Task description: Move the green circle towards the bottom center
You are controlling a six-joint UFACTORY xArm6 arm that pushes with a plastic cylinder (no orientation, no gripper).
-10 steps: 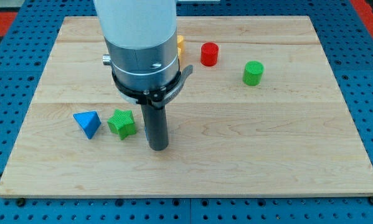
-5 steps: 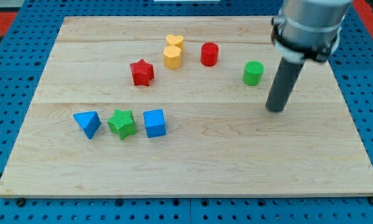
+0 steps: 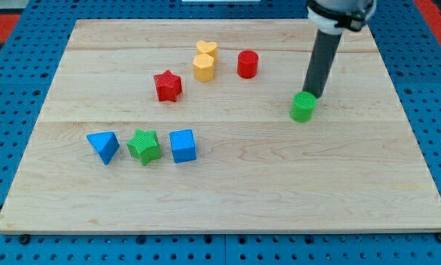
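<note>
The green circle (image 3: 302, 107) is a small green cylinder on the right half of the wooden board (image 3: 227, 199). My tip (image 3: 314, 95) is touching its upper right side, just above it in the view. The dark rod rises from there toward the view's top right.
A red cylinder (image 3: 247, 64), a yellow heart (image 3: 206, 48), a yellow hexagon block (image 3: 203, 68) and a red star (image 3: 167, 86) lie at upper centre. A blue pyramid (image 3: 103, 146), a green star (image 3: 144, 146) and a blue cube (image 3: 182, 145) form a row at lower left.
My tip swept from the lower left to the right side, then up behind the green circle. The green circle has shifted down the view by about thirty pixels.
</note>
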